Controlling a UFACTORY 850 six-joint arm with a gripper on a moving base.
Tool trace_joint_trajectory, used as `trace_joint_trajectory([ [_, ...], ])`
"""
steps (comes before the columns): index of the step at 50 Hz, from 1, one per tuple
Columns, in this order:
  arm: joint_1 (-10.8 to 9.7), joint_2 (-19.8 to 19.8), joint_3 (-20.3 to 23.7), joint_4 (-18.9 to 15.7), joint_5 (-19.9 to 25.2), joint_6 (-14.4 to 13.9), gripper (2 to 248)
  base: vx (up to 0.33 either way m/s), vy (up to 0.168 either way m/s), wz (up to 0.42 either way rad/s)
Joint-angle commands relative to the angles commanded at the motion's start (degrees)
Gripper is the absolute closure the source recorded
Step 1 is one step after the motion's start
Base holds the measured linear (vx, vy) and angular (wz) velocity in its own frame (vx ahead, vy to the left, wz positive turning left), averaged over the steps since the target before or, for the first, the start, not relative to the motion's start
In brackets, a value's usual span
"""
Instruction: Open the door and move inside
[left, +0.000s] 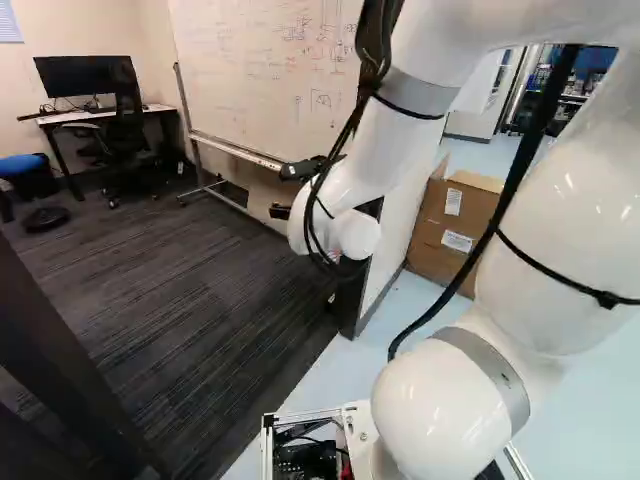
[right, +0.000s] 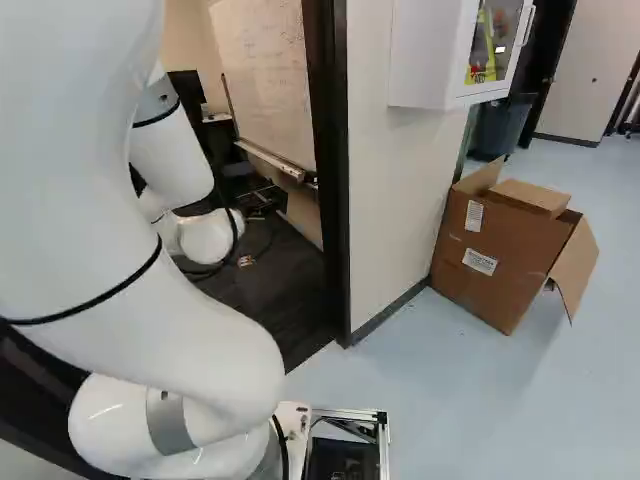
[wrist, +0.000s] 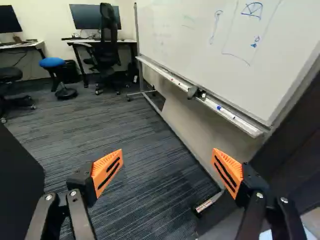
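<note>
Fingers spread wide apart, the black gripper is holding nothing, its orange pads facing each other over dark striped carpet. The white arm is reaching through an open doorway, passing its black door frame. What looks like the dark door is standing open at the lower left of the left base view, opposite that frame. Ahead of the gripper, a wheeled whiteboard is running along one side of the room, with a marker tray lining its lower edge. Farther in, a black office chair is standing at a desk, near a blue-topped stool. Outside, an open cardboard box is sitting on the pale blue floor, beneath a white wall cabinet and slightly to its side.
</note>
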Motion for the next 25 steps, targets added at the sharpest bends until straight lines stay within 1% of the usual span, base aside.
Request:
trace_joint_trajectory([
  [5, -2.4, 1.8, 1.8, -0.8, -0.2, 0.6, 3, 0.000, 0.000, 0.000],
  [12, -5.2, 3.8, 3.9, -1.7, -0.5, 1.2, 3, 0.000, 0.000, 0.000],
  [25, -9.8, 7.0, 7.2, -3.2, -0.9, 2.2, 3, 0.000, 0.000, 0.000],
])
